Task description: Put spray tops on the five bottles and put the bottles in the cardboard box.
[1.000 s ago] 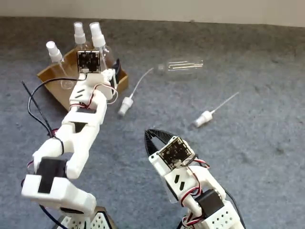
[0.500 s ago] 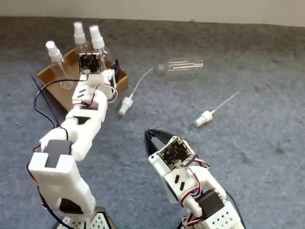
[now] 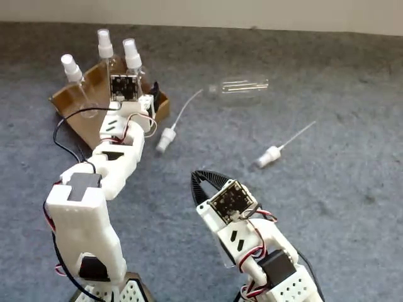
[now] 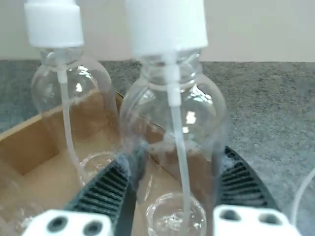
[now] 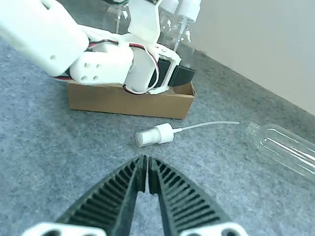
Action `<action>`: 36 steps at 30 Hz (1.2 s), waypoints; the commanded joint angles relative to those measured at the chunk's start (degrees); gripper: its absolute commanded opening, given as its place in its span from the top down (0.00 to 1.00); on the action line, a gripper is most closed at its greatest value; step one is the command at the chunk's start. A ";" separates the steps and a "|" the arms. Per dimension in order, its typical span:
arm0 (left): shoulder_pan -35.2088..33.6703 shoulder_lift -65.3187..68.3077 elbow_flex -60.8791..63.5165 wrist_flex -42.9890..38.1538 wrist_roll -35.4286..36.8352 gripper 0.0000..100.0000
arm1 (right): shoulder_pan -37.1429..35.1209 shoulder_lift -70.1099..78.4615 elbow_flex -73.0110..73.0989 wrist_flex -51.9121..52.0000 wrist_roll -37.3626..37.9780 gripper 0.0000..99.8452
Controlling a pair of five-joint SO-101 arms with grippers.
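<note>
Left gripper [image 4: 173,167] is clamped on a capped bottle [image 4: 172,113], one ribbed jaw against each side of its belly, and it holds the thing upright over the cardboard box [image 4: 29,142] with the base down between the walls (whether it rests on the floor I can't tell). A second capped bottle [image 3: 104,43] and a third capped bottle [image 3: 68,64] stand in the box beside it. These bottles look like thin clear plastic, empty and very light, smooth enough to slide in a loose grip and soft enough to dent in a hard one, so the wide middle below the shoulder seems the right place to hold. Just past the box a loose spray top [image 3: 165,138] lies on the grey carpet [image 3: 352,126]. I'd pick it up by the white collar, since the long tube looks thin and bendy. Nearer me the right gripper [image 5: 146,164] hangs above the carpet with its jaws pressed together on nothing, pointed towards that spray top. Farther over, the bare bottle [image 3: 239,87] lies on its side. Being round, it will likely roll when nudged, so a squeeze across the belly suits it. Last, a second spray top [image 3: 269,155] lies well apart from the bare bottle.
</note>
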 commanded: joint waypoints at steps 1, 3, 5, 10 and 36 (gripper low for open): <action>0.57 1.36 -3.12 -4.75 -5.36 0.94 | 0.13 -0.04 6.29 0.40 0.53 0.99; 0.92 2.07 -3.03 -4.75 -5.36 0.94 | 0.13 -0.04 6.29 0.40 0.62 0.99; 1.10 2.07 -2.95 -4.75 -5.36 0.94 | 0.13 -0.04 6.29 0.40 0.62 0.99; 1.19 2.07 -1.63 -4.75 -5.36 0.94 | 0.13 -0.04 6.29 0.40 0.70 0.99; 0.92 2.07 -0.48 -4.48 -5.36 0.91 | 0.13 -0.04 6.20 0.40 0.79 0.99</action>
